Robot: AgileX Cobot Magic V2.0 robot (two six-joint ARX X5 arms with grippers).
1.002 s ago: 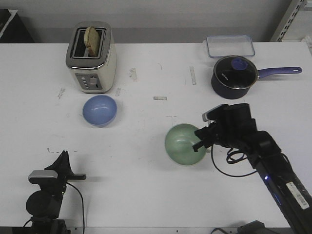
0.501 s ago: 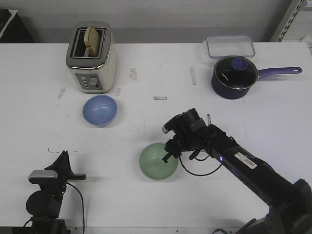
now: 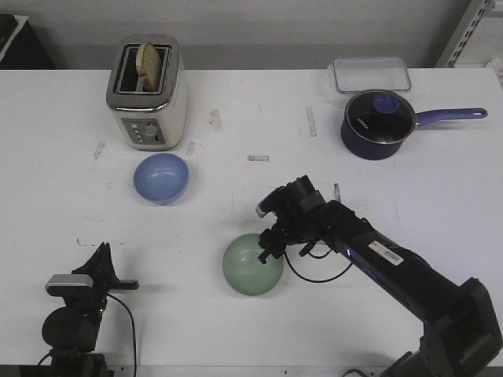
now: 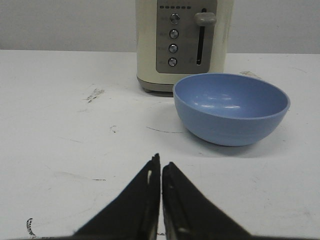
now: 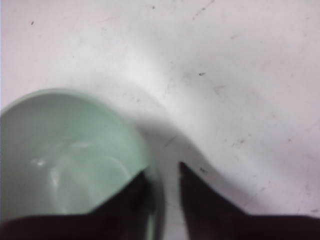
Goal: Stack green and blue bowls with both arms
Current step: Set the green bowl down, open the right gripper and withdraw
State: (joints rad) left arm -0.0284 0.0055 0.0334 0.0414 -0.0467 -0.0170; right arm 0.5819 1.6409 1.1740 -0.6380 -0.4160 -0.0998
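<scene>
My right end effector [image 3: 271,245] is open around the green bowl's rim, one finger inside, one outside, at lower centre of the counter [image 3: 236,118], so I can carry it. Left end effector [image 4: 161,167] is closed and empty, aimed at the blue bowl [image 3: 161,177] left of centre.

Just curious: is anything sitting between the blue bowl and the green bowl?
No. In the front view, only bare, scuffed table separates the blue bowl from the green bowl.
</scene>
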